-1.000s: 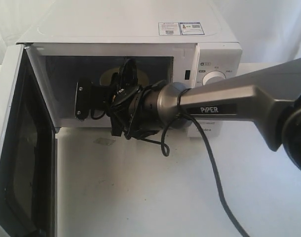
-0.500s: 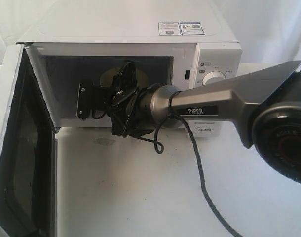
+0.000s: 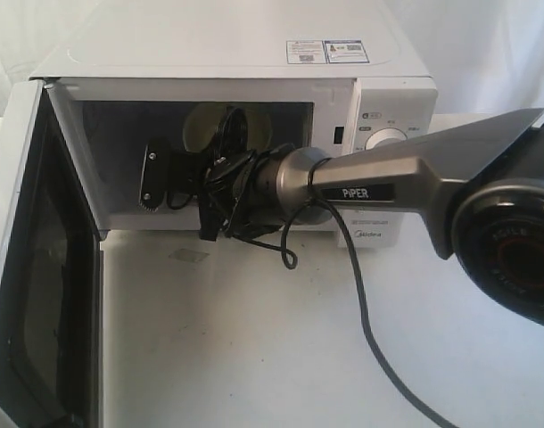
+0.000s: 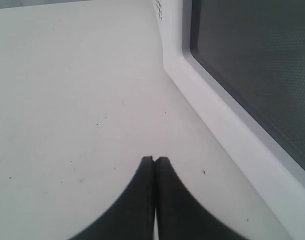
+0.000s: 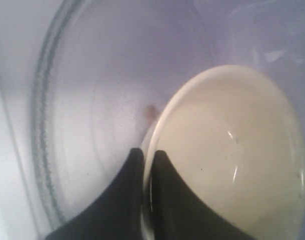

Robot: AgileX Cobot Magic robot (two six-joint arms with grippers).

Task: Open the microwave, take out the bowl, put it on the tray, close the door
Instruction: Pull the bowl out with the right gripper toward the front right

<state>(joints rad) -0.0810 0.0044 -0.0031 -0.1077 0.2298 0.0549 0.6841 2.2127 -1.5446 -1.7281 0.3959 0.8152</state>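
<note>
White tabletop bearing a faint clear patch, pale cloth backdrop behind.

Fingers of the left gripper, closed tip to tip, over the white bench; nearby stands the door, white frame around a dark window.

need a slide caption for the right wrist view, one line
Right pincer pinching the near rim of the cream bowl, one finger inside and one outside, over the glass turntable.
</note>
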